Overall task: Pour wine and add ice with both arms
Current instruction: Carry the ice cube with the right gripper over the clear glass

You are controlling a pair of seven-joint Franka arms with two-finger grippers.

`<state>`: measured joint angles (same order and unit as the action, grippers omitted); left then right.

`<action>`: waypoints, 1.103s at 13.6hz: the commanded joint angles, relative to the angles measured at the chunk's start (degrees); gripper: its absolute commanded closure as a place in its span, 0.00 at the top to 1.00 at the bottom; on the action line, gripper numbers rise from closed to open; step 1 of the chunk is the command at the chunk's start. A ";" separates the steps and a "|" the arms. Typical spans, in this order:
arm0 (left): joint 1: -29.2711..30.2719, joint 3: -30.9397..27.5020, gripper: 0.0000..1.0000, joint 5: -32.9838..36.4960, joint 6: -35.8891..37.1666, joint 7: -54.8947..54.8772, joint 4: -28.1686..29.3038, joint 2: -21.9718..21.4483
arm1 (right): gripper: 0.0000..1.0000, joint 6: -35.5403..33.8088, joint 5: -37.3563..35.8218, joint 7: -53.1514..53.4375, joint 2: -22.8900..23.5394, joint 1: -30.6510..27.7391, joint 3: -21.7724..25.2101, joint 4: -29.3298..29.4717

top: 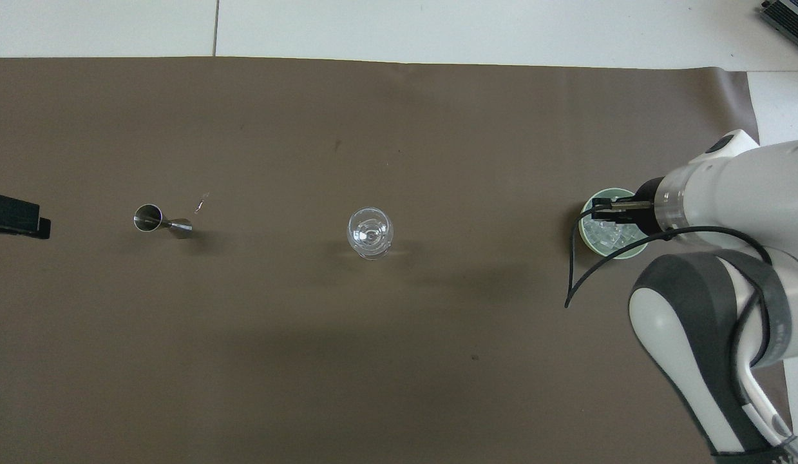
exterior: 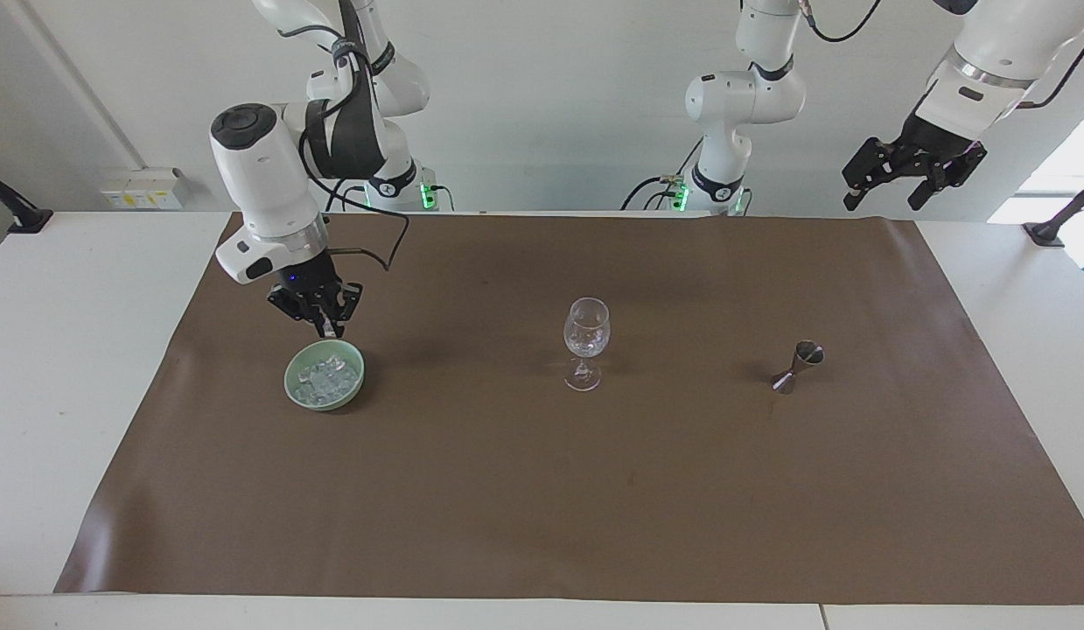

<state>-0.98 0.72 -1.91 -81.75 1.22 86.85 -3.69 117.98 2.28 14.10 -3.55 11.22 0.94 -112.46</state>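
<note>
A heap of ice (exterior: 328,379) (top: 606,233) lies in a pale green bowl (exterior: 294,388) (top: 585,237) toward the right arm's end of the mat. My right gripper (exterior: 329,330) (top: 599,207) hangs a little above the bowl, over its edge farther from the robots, shut with a small pale chunk of ice at its fingertips. A clear stemmed glass (exterior: 586,340) (top: 370,232) stands at the mat's middle. My left gripper (exterior: 909,173) (top: 15,219) waits open, raised high at the left arm's end. No wine is in view.
A small metal jigger (exterior: 797,366) (top: 161,221) stands on the brown mat (exterior: 542,507) toward the left arm's end, in line with the glass and bowl. The right arm's black cable (top: 576,277) dangles beside the bowl. White tabletop surrounds the mat.
</note>
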 commanded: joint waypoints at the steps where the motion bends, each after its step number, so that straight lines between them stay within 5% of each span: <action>1: 0.28 0.07 1.00 -0.20 0.10 -0.25 1.48 -1.23 | 0.00 1.19 4.39 8.55 0.74 -0.06 -4.80 1.80; 9: 0.28 0.07 1.00 -0.29 0.10 -0.25 1.48 -1.32 | 0.00 14.55 11.42 23.68 3.98 0.29 -16.58 3.03; 15: 0.28 0.07 1.00 -0.20 0.10 -0.25 1.48 -1.32 | 0.00 19.30 10.38 30.90 7.86 6.88 -16.85 4.97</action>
<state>-0.98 0.72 -1.91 -81.75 1.22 86.90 -3.70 135.74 12.31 43.68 2.51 17.33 -15.93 -108.88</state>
